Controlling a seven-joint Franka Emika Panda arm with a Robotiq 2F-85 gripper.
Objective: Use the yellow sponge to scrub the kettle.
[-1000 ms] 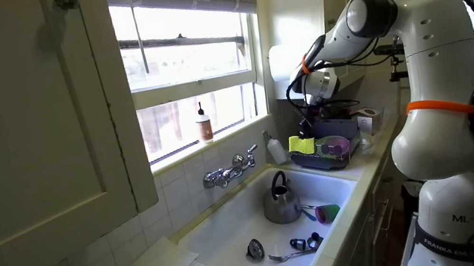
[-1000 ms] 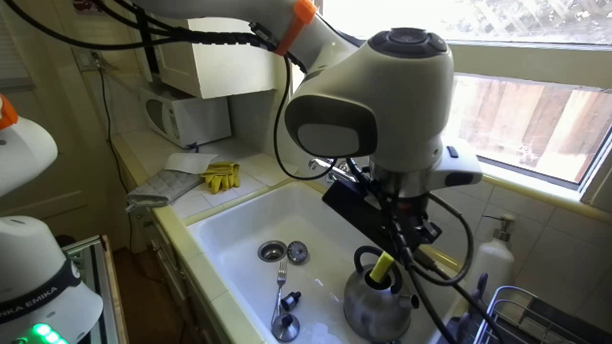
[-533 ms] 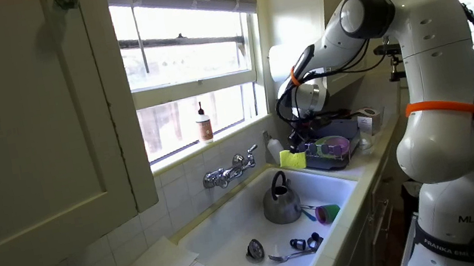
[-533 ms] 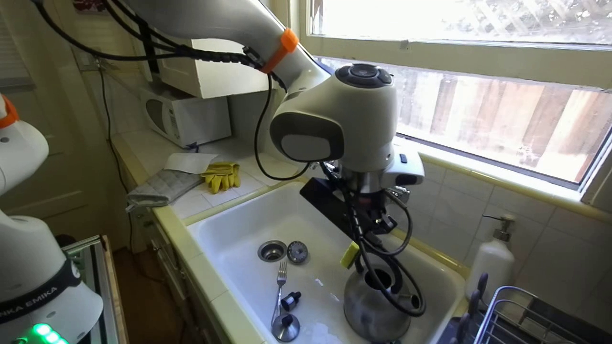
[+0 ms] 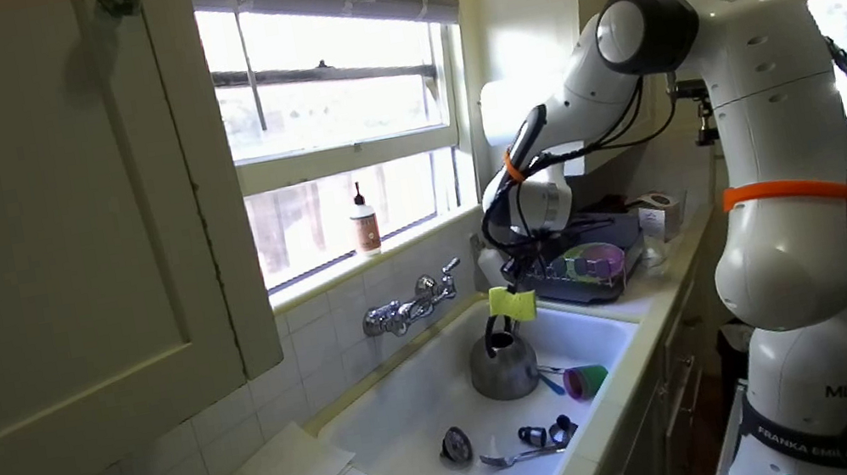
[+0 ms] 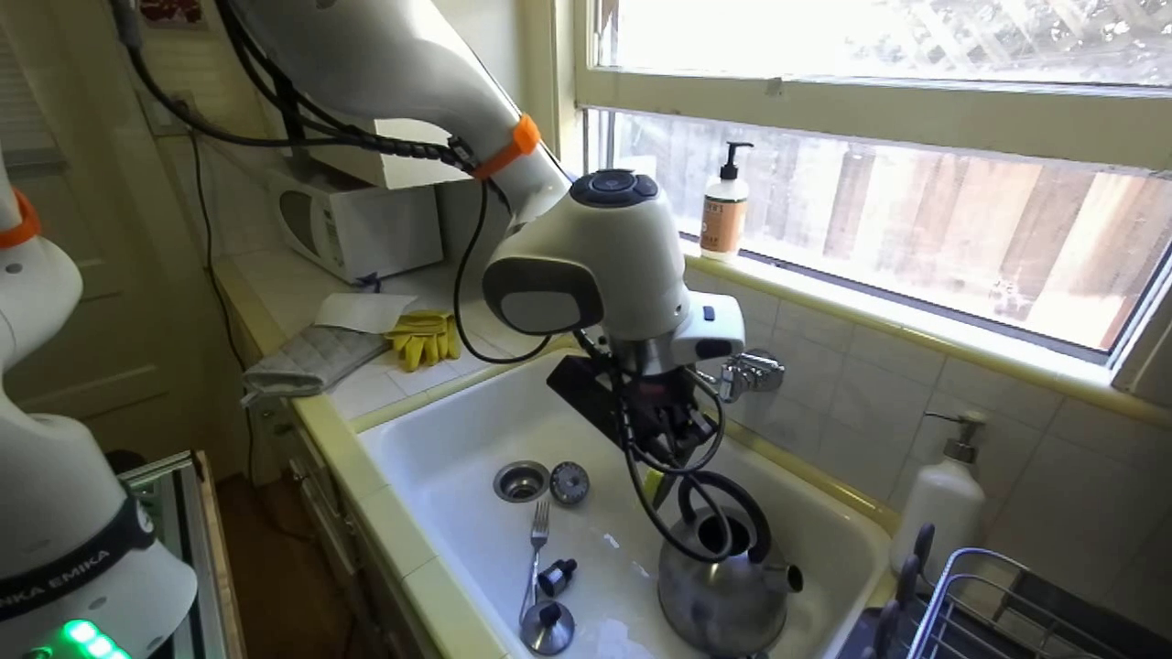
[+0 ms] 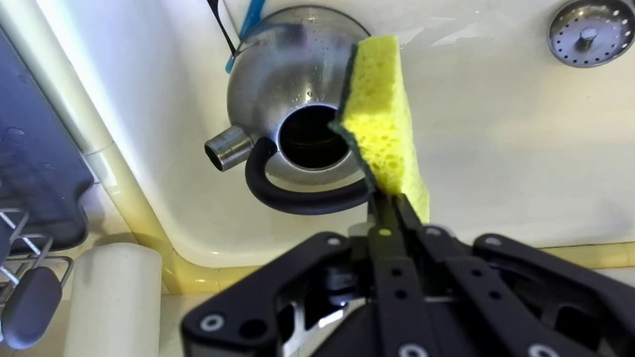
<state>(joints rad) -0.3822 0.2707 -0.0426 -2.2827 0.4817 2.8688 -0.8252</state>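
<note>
A gripper [image 7: 394, 199] clamped on a yellow scrub sponge [image 7: 383, 124], mid-frame in the wrist view, risks tipping the metal kettle [image 7: 292, 69], upper center, should a descent snag the black handle [image 7: 300, 202].

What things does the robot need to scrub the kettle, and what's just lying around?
For the job:
yellow sponge, pinched in the gripper
kettle, standing in the sink

Just lying about:
fork
drain strainer
yellow gloves
cup on its side
</note>
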